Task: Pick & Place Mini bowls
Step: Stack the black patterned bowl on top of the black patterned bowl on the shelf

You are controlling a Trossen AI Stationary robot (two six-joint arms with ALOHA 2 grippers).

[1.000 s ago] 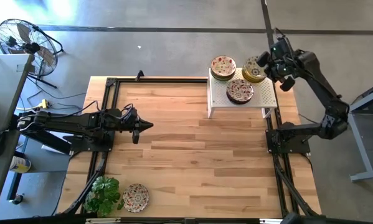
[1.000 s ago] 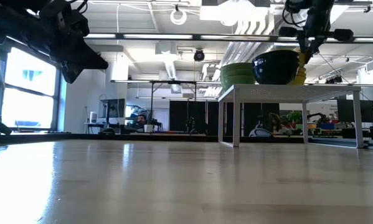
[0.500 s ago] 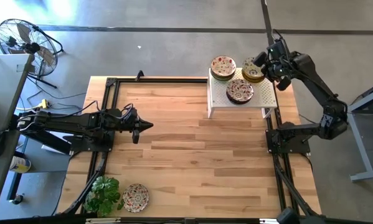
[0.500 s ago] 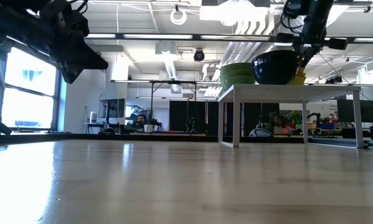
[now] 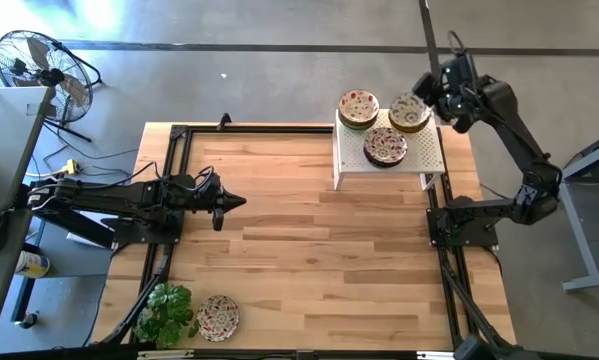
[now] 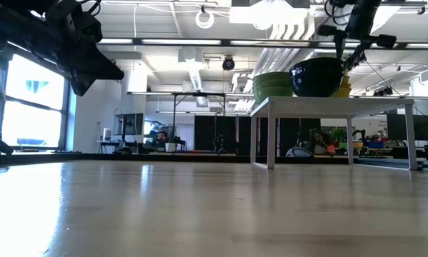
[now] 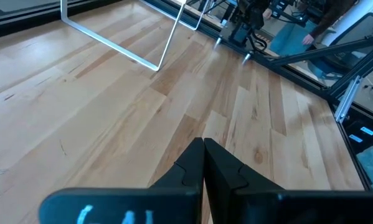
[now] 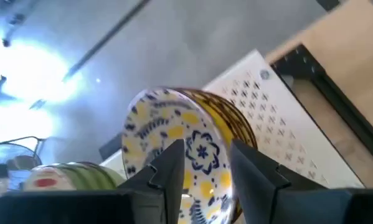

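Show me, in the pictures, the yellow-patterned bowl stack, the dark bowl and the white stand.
yellow-patterned bowl stack (image 5: 408,111), high view, top bowl's centre
dark bowl (image 5: 385,146), high view, inside centre
white stand (image 5: 428,157), high view, bare perforated top

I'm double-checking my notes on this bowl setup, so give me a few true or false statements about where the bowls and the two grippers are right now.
1. Three bowls or bowl stacks sit on the white stand. True.
2. The right gripper hangs over the yellow-patterned bowl, fingers open, holding nothing. True.
3. The left gripper holds a bowl. False: it is shut on nothing, over bare table.
4. The bowl at the table's near edge sits right of the plant. True.
5. The dark-patterned bowl lies on the tabletop. False: it is on the stand.
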